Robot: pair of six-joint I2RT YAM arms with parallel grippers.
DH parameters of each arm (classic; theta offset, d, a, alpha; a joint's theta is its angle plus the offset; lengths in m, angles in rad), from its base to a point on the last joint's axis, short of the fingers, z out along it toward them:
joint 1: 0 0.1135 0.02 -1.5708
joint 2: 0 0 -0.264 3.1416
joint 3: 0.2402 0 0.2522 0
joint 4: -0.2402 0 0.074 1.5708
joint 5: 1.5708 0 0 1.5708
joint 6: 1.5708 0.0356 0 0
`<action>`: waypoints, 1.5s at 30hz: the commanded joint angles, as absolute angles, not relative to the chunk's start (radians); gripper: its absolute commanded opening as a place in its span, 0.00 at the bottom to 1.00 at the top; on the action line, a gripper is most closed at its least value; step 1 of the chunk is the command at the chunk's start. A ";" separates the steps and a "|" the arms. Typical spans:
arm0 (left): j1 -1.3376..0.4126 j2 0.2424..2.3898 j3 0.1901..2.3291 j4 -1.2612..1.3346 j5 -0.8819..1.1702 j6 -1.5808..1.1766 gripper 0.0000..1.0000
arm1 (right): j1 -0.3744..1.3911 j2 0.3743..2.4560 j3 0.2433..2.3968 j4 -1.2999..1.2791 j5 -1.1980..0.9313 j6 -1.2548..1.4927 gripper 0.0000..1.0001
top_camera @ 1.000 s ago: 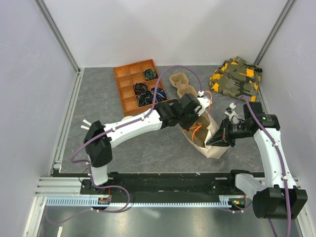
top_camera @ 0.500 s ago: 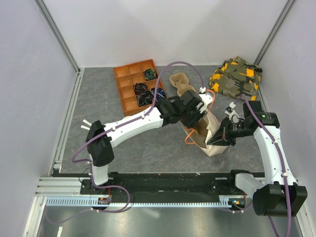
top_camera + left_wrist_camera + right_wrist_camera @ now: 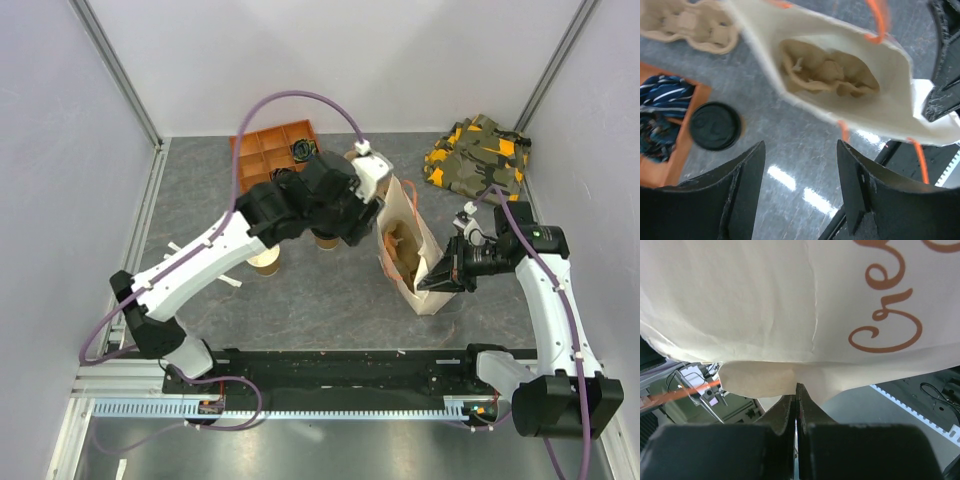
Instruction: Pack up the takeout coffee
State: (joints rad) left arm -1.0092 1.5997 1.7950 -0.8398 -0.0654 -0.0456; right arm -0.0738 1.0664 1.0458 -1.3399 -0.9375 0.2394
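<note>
Left gripper now high above takeout coffee

The grey table carries a cream paper bag with orange handles, standing right of centre with its mouth open. Just left of the bag stands the takeout coffee, black lid on. Farther left of the bag is 1 open tan cup, partly hidden. Behind the bag lies a pulp carrier. An orange divided tray sits behind and left of the bag. A camouflage cloth lies crumpled behind and right of it.
</note>
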 commanded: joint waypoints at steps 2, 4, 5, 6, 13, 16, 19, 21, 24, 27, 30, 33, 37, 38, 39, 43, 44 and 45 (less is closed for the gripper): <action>-0.896 1.583 1.878 -0.943 -0.060 -0.080 0.66 | -0.067 1.029 1.035 -1.336 -0.939 0.248 0.00; -0.874 1.606 1.899 -0.945 -0.077 -0.077 0.66 | -0.061 1.025 1.026 -1.336 -0.930 0.256 0.00; -0.865 1.621 1.916 -0.956 -0.062 -0.077 0.66 | -0.058 1.023 1.025 -1.333 -0.927 0.258 0.00; -0.858 1.638 1.966 -0.971 -0.061 -0.092 0.67 | -0.055 1.019 1.022 -1.333 -0.923 0.261 0.00; -0.859 1.746 2.086 -1.029 0.034 -0.150 0.72 | -0.026 0.996 1.019 -1.330 -0.897 0.270 0.00; -0.862 1.772 2.086 -1.025 0.083 -0.176 0.71 | -0.021 0.994 1.025 -1.331 -0.897 0.270 0.00; -0.873 1.787 2.083 -1.020 0.100 -0.196 0.69 | -0.020 0.994 1.032 -1.333 -0.900 0.265 0.00; -0.874 1.795 2.077 -1.005 0.113 -0.213 0.67 | -0.018 0.993 1.034 -1.335 -0.900 0.265 0.00; -0.887 1.809 2.062 -0.994 0.133 -0.235 0.65 | -0.015 0.994 1.037 -1.336 -0.897 0.265 0.00; -0.891 1.825 2.048 -0.979 0.120 -0.244 0.62 | -0.014 0.997 1.051 -1.338 -0.894 0.256 0.00; -0.894 1.844 2.048 -0.973 0.114 -0.245 0.54 | -0.014 0.999 1.061 -1.339 -0.885 0.250 0.03; -0.900 1.844 2.051 -0.973 0.132 -0.244 0.47 | -0.014 0.997 1.071 -1.342 -0.867 0.252 0.06; -0.908 1.839 2.042 -0.974 0.133 -0.233 0.33 | -0.014 0.999 1.086 -1.344 -0.853 0.247 0.06; -0.908 1.838 2.039 -0.974 0.132 -0.230 0.26 | -0.014 0.999 1.091 -1.345 -0.848 0.245 0.06; -0.908 1.836 2.036 -0.976 0.133 -0.226 0.23 | -0.014 1.000 1.103 -1.348 -0.845 0.244 0.07; -0.907 1.829 2.017 -0.985 0.127 -0.213 0.07 | -0.014 1.005 1.124 -1.356 -0.819 0.232 0.08; -0.908 1.827 2.017 -0.988 0.127 -0.213 0.02 | -0.014 1.005 1.129 -1.359 -0.815 0.232 0.14; -0.908 1.827 2.017 -0.995 0.127 -0.212 0.02 | -0.014 1.005 1.135 -1.361 -0.808 0.230 0.19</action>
State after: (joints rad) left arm -0.9047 1.8450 2.0243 -1.0016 0.1146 -0.2161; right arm -0.0170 1.0054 1.0813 -1.3487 -0.8394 0.2493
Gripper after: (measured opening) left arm 0.045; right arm 0.119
